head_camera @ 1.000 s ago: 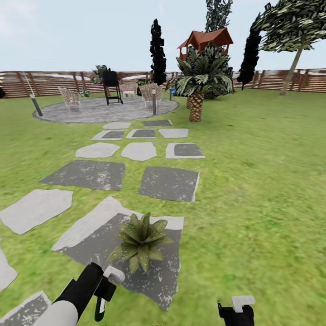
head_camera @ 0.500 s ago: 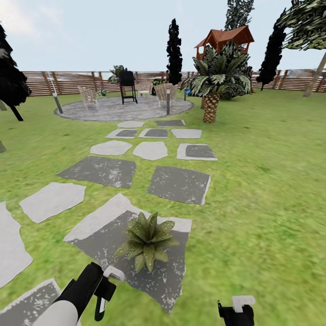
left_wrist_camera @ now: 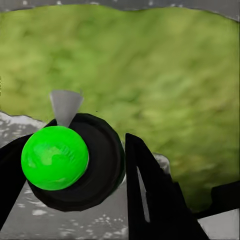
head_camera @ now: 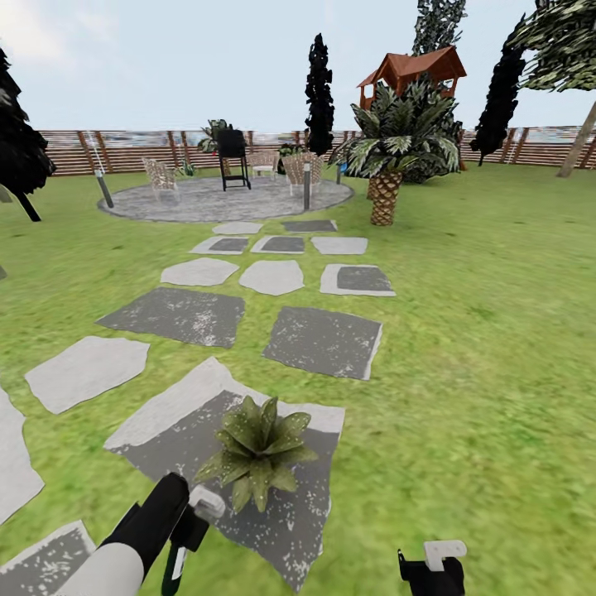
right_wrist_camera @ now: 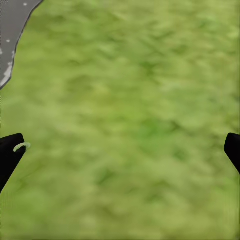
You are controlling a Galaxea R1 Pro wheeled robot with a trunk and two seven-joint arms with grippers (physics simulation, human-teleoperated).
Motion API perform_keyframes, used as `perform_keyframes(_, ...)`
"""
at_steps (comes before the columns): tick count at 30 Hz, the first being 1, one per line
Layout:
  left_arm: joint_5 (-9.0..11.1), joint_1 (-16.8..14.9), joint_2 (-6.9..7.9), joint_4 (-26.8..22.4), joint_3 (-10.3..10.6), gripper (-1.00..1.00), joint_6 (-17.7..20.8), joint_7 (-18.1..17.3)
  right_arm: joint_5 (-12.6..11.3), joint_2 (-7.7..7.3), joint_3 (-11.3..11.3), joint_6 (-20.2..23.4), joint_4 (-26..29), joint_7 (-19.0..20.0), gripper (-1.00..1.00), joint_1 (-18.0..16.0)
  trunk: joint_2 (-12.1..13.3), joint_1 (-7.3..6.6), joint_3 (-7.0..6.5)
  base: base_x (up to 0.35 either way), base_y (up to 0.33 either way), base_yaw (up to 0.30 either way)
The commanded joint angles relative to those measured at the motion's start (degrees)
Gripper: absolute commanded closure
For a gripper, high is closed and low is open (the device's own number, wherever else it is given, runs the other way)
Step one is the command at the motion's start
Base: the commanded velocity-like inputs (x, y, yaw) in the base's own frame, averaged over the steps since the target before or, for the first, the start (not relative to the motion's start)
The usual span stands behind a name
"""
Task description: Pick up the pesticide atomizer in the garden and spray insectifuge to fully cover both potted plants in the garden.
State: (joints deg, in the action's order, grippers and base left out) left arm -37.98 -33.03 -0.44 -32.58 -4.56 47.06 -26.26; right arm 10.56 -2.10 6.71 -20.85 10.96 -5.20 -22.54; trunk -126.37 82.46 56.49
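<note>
One potted plant (head_camera: pixel 258 451), a low rosette of pointed green leaves, sits on a dark grey stepping stone (head_camera: pixel 306 505) just ahead of me; the leaves hide its pot. The other potted plant is out of view. My left gripper (left_wrist_camera: pixel 75 170) is shut on the pesticide atomizer (left_wrist_camera: pixel 56 157), a black body with a bright green round top and a grey nozzle. In the head view the atomizer (head_camera: pixel 176 564) hangs below the left wrist, close to the plant's near left. My right gripper (right_wrist_camera: pixel 120 150) is open over bare grass, and its wrist (head_camera: pixel 434 567) is at the lower right.
Stepping stones (head_camera: pixel 323 339) lead across the lawn to a round paved patio (head_camera: pixel 223 199) with chairs, a black grill (head_camera: pixel 233 157) and lamp posts. A palm-like plant (head_camera: pixel 385 165) stands at the right of the path. A brown slat fence (head_camera: pixel 116 149) rings the garden.
The whole view shifted slightly, so the camera moved: the plant now sits a little lower and further left. My left arm with the atomizer moved slightly.
</note>
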Motion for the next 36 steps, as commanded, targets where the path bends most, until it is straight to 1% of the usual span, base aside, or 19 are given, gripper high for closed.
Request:
perform_keyframes(1,-0.5,-0.1,0.08,-0.1,0.4,1.00,0.9,-0.6,0.6,0.01,0.4,-0.2,-0.1,-0.1,-1.00,0.0,0.0,-0.01,0.05,0.000,0.000,0.000)
perform_keyframes(4,-0.5,-0.1,0.57,-0.2,1.5,1.00,1.5,-1.0,0.6,0.00,0.4,-0.2,-0.1,0.0,-1.00,0.0,0.0,-0.01,0.05,0.000,0.000,0.000)
perform_keyframes(6,-0.6,0.0,1.26,-0.2,1.7,1.00,1.4,-2.5,0.7,-0.03,0.4,-0.2,-0.1,0.0,-1.00,0.0,0.0,-0.01,0.05,0.000,0.000,0.000)
perform_keyframes(7,-0.6,0.0,1.68,-0.2,1.7,1.00,1.2,-3.8,0.7,-0.07,0.4,-0.2,-0.1,0.0,-1.00,0.0,0.0,-0.01,0.05,0.000,0.000,0.000)
perform_keyframes(9,-0.6,0.1,2.11,-0.2,1.8,1.00,1.0,-5.3,0.7,-0.09,0.4,-0.2,-0.2,0.0,-1.00,0.0,0.0,-0.01,0.05,0.000,0.000,0.000)
perform_keyframes(11,-0.6,0.2,2.25,-0.2,1.8,1.00,0.9,-5.9,0.7,-0.14,0.4,-0.2,-0.2,0.0,-1.00,0.0,0.0,-0.01,0.05,0.000,0.000,0.000)
perform_keyframes(17,-0.6,0.3,2.45,-0.3,1.7,1.00,0.8,-6.2,0.6,-0.10,0.4,-0.2,-0.1,-0.1,-1.00,0.0,0.0,-0.01,0.05,0.000,-0.014,0.000)
perform_keyframes(22,-0.7,0.5,2.30,-0.2,1.8,1.00,0.9,-6.1,0.6,-0.09,0.4,-0.2,-0.1,-0.1,-1.00,0.0,0.0,-0.01,0.05,0.000,-0.219,0.038)
perform_keyframes(33,-0.8,0.6,2.29,-0.2,1.9,1.00,1.2,-6.0,0.6,-0.01,0.4,-0.2,-0.1,-0.2,-1.00,0.0,0.0,-0.01,0.05,0.000,-0.269,0.260)
perform_keyframes(36,-0.9,0.6,2.36,-0.1,1.9,1.00,1.4,-5.8,0.6,-0.01,0.4,-0.2,-0.1,-0.2,-1.00,0.0,0.0,-0.01,0.05,0.000,-0.128,0.277)
